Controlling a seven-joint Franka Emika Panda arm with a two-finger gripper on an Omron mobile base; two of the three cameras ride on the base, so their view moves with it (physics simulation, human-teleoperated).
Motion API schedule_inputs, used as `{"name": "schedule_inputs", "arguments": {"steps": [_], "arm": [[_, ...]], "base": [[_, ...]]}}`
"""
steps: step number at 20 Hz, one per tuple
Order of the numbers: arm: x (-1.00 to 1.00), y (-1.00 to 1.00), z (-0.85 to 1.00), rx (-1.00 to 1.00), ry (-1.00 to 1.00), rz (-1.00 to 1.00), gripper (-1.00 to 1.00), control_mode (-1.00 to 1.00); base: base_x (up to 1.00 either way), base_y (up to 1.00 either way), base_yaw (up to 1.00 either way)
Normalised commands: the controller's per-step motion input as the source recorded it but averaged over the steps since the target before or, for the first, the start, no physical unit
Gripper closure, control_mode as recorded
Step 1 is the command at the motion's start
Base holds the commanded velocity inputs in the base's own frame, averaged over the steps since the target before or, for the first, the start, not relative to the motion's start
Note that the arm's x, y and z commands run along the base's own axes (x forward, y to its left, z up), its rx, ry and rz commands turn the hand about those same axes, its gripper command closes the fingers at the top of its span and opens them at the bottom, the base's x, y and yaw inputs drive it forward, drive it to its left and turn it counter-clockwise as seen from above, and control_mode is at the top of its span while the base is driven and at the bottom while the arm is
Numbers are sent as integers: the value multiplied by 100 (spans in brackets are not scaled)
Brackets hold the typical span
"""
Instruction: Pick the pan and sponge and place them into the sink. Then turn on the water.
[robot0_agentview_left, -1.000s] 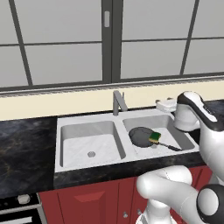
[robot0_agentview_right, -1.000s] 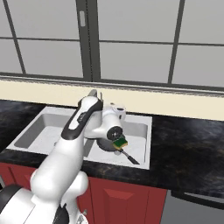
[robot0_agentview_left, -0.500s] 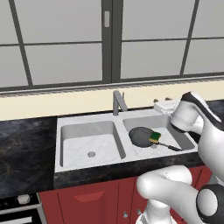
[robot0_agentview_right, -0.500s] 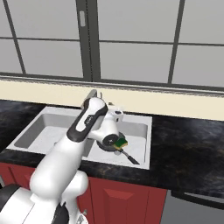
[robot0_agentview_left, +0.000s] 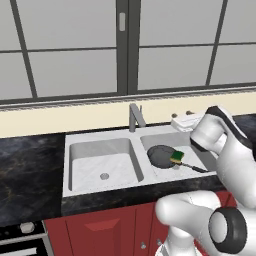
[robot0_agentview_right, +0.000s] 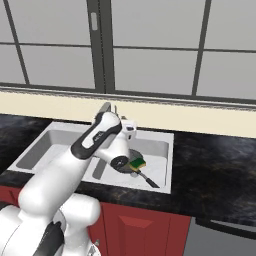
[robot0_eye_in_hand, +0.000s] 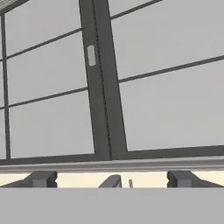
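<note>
— Looking at the sink, where were the pan and sponge?

— Both lay in its right basin, sponge on the pan. My gripper, fingers spread and empty, faced the faucet. Turning on water seemed next, needing a reach to it.

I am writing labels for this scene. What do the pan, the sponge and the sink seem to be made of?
Pan: probably dark coated metal, matte black. Sponge: likely soft foam, yellow with a green scrubbing layer. Sink: maybe stone or composite, pale mottled grey, not shiny.
</note>
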Motion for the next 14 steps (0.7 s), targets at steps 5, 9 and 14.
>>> {"name": "schedule_inputs", "arguments": {"steps": [5, 9, 14], "arm": [[1, 2, 15, -5, 6, -5, -100, -100], [8, 1, 9, -3, 7, 0, -100, -100], [10, 0, 9, -3, 5, 4, -100, -100]], "base": [[0, 0, 0], [0, 0, 0], [0, 0, 0]]}}
